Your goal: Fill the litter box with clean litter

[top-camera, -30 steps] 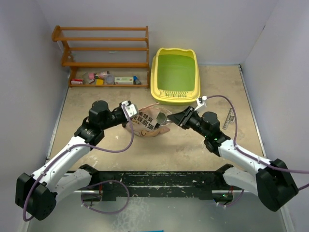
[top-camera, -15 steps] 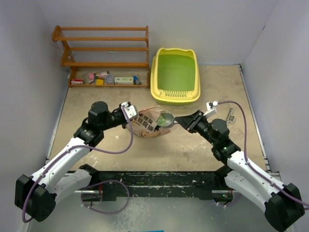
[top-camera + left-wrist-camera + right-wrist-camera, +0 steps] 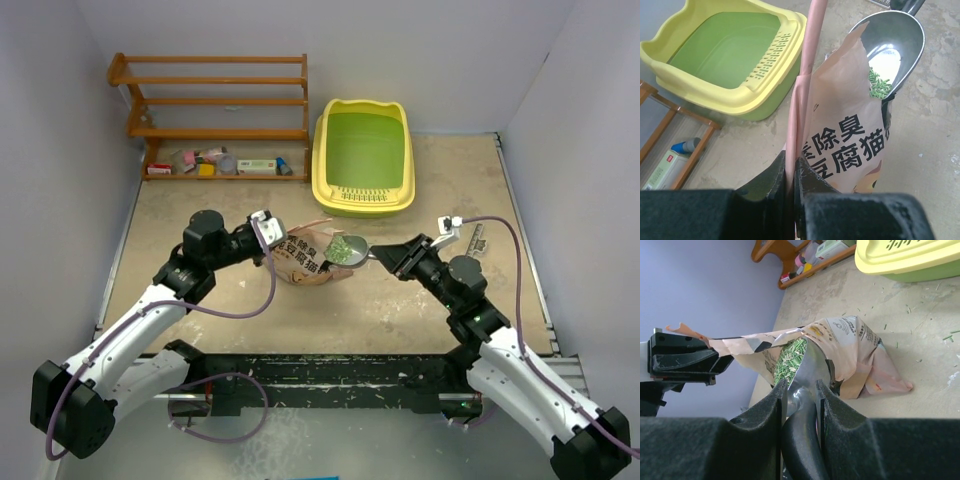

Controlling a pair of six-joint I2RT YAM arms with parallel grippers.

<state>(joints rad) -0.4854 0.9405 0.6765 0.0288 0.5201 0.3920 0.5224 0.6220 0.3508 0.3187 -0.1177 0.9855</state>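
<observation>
The yellow litter box (image 3: 362,158) with a green floor stands at the back centre, with no litter in it; it also shows in the left wrist view (image 3: 730,95). My left gripper (image 3: 268,228) is shut on the top edge of the pink printed litter bag (image 3: 305,260), holding it open (image 3: 850,145). My right gripper (image 3: 395,253) is shut on the black handle of a grey metal scoop (image 3: 350,250). The scoop (image 3: 812,367) sits at the bag's mouth and carries pale green litter (image 3: 789,359). The litter also shows in the scoop in the left wrist view (image 3: 879,84).
A wooden shelf rack (image 3: 215,110) with small items on its bottom shelf stands at the back left. A small metal tool (image 3: 475,243) lies on the floor to the right. Loose granules are scattered on the floor near the bag. Walls close both sides.
My right arm has pulled back to the right, drawing the scoop out of the bag; it now shows green litter in its bowl. My left arm and the bag have stayed still.
</observation>
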